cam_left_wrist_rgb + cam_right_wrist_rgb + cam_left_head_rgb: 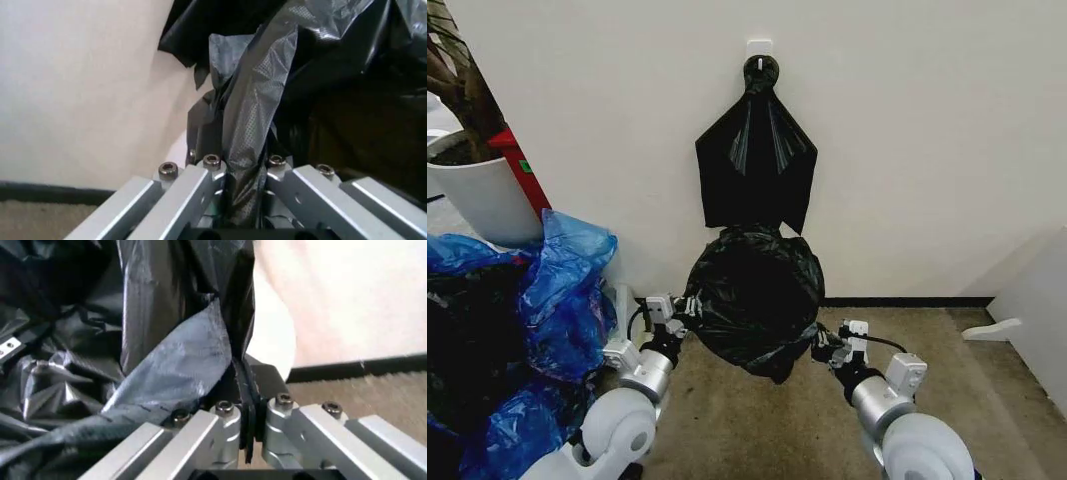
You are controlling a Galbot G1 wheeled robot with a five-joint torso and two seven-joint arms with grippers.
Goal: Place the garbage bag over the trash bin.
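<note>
head view: the garbage bag (755, 300) is a big, shiny, crinkly black lump in the middle, low down in front of the white wall (927, 140). it hangs between the two arms, above the brown floor (757, 420). the left gripper (677, 322) is at the bag's left side and the right gripper (827, 348) is at its right side. above the bag, a flat black plastic bundle (755, 165) hangs from a hook (760, 47) on the wall. blue plastic bags (562, 290) lie in a heap on the left, next to a white plant pot (482, 195).

in the left wrist view, the left gripper (245, 167) is pinched tight on a fold of the garbage bag (257, 100), and the plastic runs up from between its fingers (200, 182).

in the right wrist view, the right gripper (248, 410) is also squeezed tight on a thin edge of the garbage bag (133, 340). a bit of the trash bin (277, 335), smooth and cream-white, peeks out just past the bag's edge, near the wall. the bag covers the rest of it.
</note>
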